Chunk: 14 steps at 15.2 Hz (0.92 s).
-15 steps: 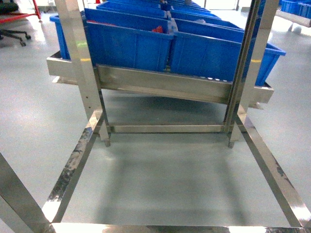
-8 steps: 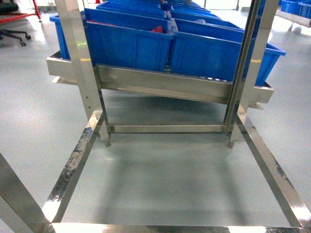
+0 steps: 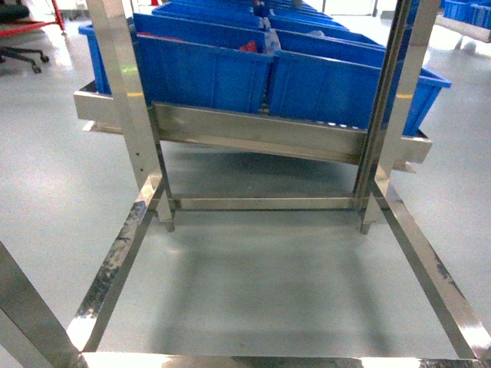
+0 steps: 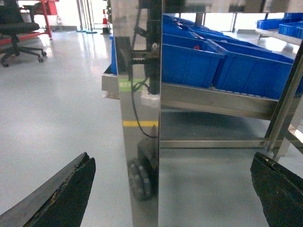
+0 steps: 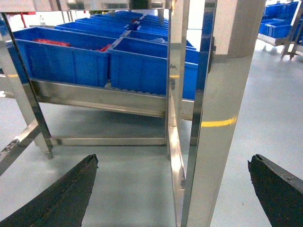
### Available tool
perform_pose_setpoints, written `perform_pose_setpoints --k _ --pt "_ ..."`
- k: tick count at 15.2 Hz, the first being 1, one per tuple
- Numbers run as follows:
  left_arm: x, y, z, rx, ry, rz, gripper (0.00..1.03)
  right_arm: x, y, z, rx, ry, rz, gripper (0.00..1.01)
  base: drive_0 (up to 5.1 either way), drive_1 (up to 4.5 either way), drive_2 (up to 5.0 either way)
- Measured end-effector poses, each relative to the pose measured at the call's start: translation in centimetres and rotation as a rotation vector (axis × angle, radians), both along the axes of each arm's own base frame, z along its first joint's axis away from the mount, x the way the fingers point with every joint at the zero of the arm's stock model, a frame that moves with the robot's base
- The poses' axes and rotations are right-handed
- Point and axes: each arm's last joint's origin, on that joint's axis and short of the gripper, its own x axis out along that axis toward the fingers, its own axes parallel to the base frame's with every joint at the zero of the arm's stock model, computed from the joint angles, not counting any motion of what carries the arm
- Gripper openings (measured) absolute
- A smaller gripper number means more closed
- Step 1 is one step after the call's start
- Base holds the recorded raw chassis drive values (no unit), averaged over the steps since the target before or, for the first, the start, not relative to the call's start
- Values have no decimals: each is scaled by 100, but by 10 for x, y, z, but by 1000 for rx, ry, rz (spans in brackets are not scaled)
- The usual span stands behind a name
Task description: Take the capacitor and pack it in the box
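Across the head view almost nothing differs from the two earlier pictures: the steel rack (image 3: 134,115) stands in the same place, the blue bins (image 3: 203,73) sit in their tilted row on a separate steel stand behind it, and the grey floor (image 3: 268,284) inside the lower frame shows the same shadow. If the base has crept at all, the shift is too slight to call. Neither arm enters the head view. From the left wrist camera, the left gripper (image 4: 175,189) shows only its two dark fingertips at the bottom corners, spread wide apart with nothing between them but floor and a polished upright post (image 4: 142,118) just ahead. From the right wrist camera, the right gripper (image 5: 173,189) reads the same way: fingers splayed to the frame's edges, released, holding nothing, with another steel post (image 5: 222,118) close in front. Some red items (image 5: 49,42) lie in one bin on the left of the right wrist view; whether any are capacitors cannot be told at this range. The box, the pink tub, is not visible in any view, nor is a capacitor that can be named as such. Judgement: the stillness suggests the robot is parked or pausing in front of the rack with the picking not yet begun; the arms likely need to rise toward the bins, and the posts near both wrists look like the obstacle to mind.
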Motion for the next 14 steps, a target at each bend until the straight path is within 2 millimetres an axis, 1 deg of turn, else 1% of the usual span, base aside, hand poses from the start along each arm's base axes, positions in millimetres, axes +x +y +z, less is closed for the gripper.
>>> perform_pose_setpoints --k 14 --pt "0 0 0 0 -2 -1 98 0 0 0 1 -1 -1 98 0 0 0"
